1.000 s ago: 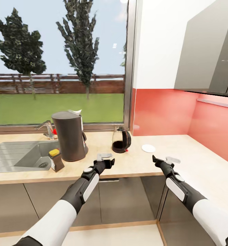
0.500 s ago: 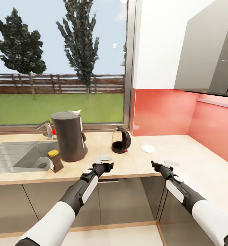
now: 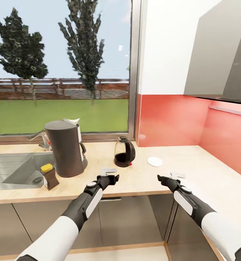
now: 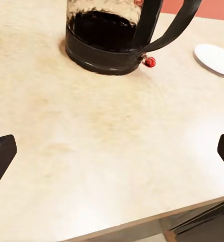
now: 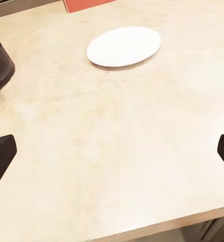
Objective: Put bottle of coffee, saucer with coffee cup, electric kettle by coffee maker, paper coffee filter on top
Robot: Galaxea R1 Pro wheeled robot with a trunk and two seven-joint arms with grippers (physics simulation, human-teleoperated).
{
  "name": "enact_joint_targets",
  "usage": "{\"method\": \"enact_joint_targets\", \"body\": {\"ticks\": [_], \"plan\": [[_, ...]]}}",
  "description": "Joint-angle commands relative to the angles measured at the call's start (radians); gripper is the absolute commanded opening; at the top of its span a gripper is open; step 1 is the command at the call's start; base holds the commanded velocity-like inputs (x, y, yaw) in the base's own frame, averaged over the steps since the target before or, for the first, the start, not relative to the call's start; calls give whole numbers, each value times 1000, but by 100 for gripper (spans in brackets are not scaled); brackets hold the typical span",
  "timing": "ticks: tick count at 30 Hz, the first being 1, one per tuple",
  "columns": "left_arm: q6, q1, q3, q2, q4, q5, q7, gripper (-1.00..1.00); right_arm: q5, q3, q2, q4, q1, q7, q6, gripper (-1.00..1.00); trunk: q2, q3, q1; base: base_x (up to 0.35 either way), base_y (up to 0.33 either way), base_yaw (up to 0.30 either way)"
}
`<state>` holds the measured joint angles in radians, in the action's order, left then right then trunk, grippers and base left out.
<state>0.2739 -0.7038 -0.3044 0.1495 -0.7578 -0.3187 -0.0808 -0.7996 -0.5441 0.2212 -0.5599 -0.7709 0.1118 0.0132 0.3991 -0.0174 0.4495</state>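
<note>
Left claw (image 3: 111, 177) and right claw (image 3: 163, 178): both spread apart, empty, over table (image 3: 142, 177); electric kettle (image 3: 124, 152) at 12 o'clock, saucer (image 3: 155, 161) at 1 o'clock.

Home kitchen, simulator render. L-shaped light wood countertop (image 3: 142, 181) over glossy grey cabinet fronts (image 3: 131, 214), steel sink (image 3: 12, 170) with tap (image 3: 39, 139) set in toward its left end, coral-red backsplash (image 3: 171, 121), grey wall cabinets (image 3: 222, 54) above the right corner. Coffee maker (image 3: 64, 148) and glass electric kettle (image 3: 124, 152) stand toward the rear edge under a wide window (image 3: 62, 65) onto lawn, fence, trees.
</note>
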Motion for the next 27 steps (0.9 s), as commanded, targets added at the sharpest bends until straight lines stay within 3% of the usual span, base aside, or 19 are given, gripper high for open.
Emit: {"method": "enact_joint_targets", "body": {"ticks": [1, 27], "plan": [[4, 0, -4, -1, -1, -11, -8, 100, -7, -8, 2, -3, -1, 9, 2, 100, 1, 1, 0, 16, -9, 0], [4, 1, -2, -1, -8, -23, -7, 100, -5, -10, -4, -3, -1, 5, 2, 100, 1, 1, 0, 63, -31, 0]]}}
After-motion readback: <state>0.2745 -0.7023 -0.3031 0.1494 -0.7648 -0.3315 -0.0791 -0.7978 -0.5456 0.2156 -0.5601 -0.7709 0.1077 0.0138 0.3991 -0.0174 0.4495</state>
